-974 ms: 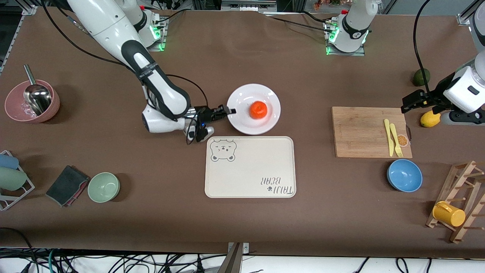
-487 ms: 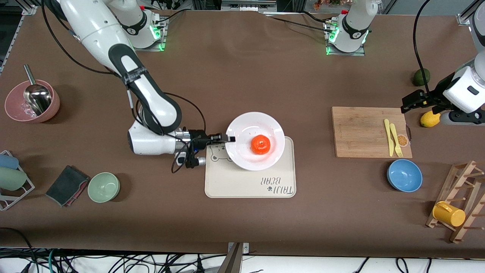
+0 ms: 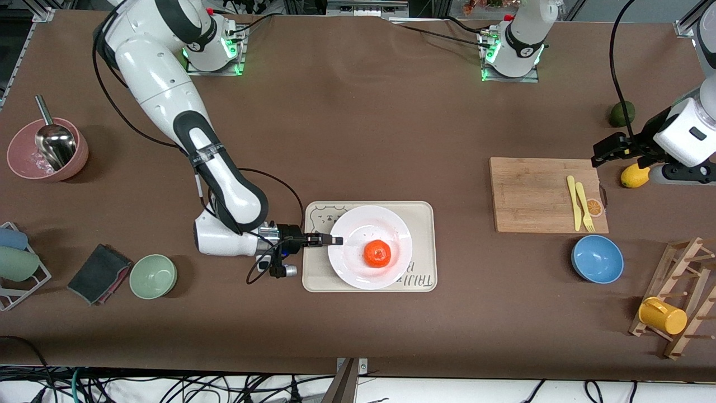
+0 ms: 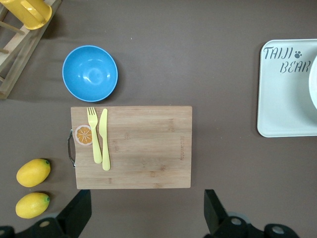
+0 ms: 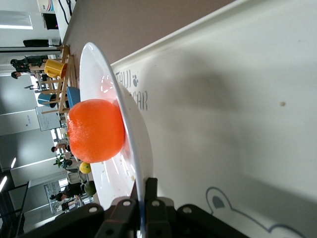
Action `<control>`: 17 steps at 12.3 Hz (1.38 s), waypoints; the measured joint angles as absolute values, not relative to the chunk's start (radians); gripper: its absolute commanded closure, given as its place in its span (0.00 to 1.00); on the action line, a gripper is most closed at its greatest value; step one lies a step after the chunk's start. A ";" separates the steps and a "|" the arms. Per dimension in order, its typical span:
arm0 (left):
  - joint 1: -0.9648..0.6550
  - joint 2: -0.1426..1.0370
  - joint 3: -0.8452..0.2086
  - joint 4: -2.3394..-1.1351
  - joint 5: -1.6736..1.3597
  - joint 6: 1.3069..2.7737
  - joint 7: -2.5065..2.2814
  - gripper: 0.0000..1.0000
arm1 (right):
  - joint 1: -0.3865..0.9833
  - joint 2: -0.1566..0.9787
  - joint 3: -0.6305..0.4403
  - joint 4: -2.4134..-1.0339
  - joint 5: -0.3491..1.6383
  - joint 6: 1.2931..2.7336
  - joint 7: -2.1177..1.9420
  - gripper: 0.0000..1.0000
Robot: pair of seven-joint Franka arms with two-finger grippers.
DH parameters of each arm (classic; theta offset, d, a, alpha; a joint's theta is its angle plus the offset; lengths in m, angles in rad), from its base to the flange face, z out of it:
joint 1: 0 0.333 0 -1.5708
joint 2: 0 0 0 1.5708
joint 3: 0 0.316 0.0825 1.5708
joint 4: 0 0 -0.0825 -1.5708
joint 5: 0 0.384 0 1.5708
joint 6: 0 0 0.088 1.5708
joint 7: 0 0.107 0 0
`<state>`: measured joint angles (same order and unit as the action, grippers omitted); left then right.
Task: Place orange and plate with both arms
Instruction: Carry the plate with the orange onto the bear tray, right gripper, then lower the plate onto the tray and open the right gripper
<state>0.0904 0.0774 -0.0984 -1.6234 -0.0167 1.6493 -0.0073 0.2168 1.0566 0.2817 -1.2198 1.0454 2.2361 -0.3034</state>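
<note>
We saw the right pincer (image 3: 334,240) clamped on the rim of the plate (image 3: 358,263), over the bear-print tray (image 3: 423,224), the orange (image 3: 377,253) resting on it. The left pincer (image 3: 608,148) waited open above the worktop (image 3: 358,140), near the cutting board (image 3: 531,193).

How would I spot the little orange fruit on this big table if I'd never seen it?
Find the cream rectangular bear-print tray in the middle of the table, near the front camera. Over it the right gripper holds a round white plate by its rim, and the small round red-orange fruit sits on that plate. The other small fruits are yellow lemons, a green avocado and an orange slice.
</note>
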 measured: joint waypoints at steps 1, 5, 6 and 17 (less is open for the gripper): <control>0.090 0.077 -0.098 -1.623 -0.017 1.649 -0.007 0.00 | 0.225 1.071 0.282 -1.213 1.045 2.240 -0.303 1.00; 0.090 0.078 -0.099 -1.623 -0.017 1.649 -0.007 0.00 | 0.259 1.105 0.282 -1.208 1.045 2.277 -0.303 1.00; 0.090 0.078 -0.099 -1.623 -0.017 1.649 -0.007 0.00 | 0.261 1.108 0.282 -1.206 1.045 2.278 -0.303 1.00; 0.090 0.079 -0.099 -1.623 -0.017 1.649 -0.007 0.00 | 0.249 1.108 0.268 -1.186 0.956 2.274 -0.309 0.00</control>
